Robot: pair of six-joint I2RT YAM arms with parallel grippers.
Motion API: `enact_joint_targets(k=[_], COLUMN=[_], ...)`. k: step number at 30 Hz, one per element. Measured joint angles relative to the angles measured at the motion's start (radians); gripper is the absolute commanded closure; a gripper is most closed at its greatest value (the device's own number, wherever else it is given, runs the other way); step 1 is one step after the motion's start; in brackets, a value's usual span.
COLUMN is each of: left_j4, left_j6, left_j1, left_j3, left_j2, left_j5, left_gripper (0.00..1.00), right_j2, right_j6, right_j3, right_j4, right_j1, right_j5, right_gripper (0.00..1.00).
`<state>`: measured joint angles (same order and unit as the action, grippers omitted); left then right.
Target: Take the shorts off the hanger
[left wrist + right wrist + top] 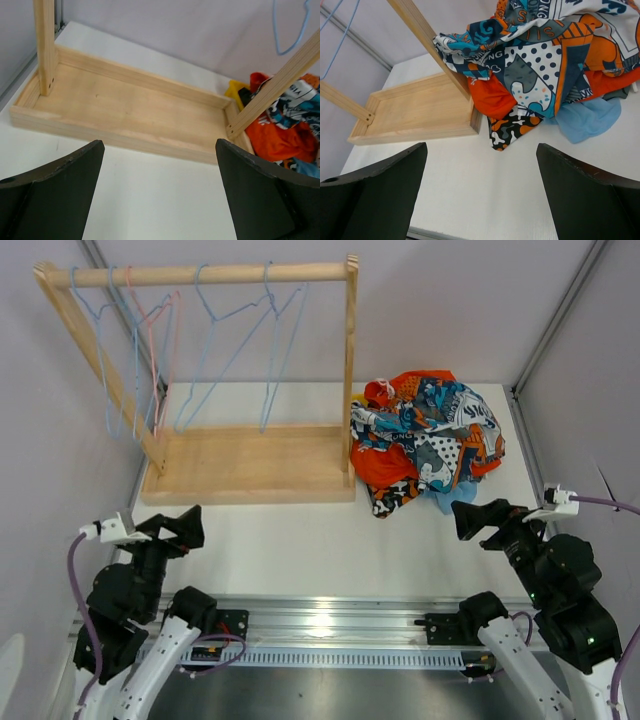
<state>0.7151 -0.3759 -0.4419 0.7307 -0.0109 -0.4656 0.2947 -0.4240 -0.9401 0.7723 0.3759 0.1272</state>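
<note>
**Shorts Piled Beside Rack, Grippers Empty**

The shorts (425, 440) lie in one heap on the table (330, 540), against the right post of the wooden rack (250, 465). The patterned pair is on top, with the light blue pair (590, 120) at the near edge. The wire hangers (240, 340) hang bare from the rail. The left gripper (159, 150) and right gripper (481, 150) hover near the table's front, fingers spread wide, holding nothing.

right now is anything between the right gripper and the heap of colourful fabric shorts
Nothing visible does: only bare white table lies between the open right gripper and the heap of patterned, orange and light blue fabric shorts. The wooden rack base sits left of that line.
</note>
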Motion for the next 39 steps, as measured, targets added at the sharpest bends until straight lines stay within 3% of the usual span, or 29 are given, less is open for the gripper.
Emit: enact_joint_targets(k=[10,39], left_j4=[-0.081,-0.274], left_j6=[0.064,0.226], left_j1=[0.000,0.000], left_j3=[-0.063,-0.171], left_j2=[0.005,0.006], left_j5=[-0.030,0.125], left_gripper=[0.01,0.01], right_j2=[0.087,-0.025], right_j6=[0.040,0.068], right_j3=[0.041,0.060], right_j4=[-0.044,-0.067], right_j1=[-0.029,-0.044], right_j5=[-0.061,-0.091], right_gripper=[0.00,0.01])
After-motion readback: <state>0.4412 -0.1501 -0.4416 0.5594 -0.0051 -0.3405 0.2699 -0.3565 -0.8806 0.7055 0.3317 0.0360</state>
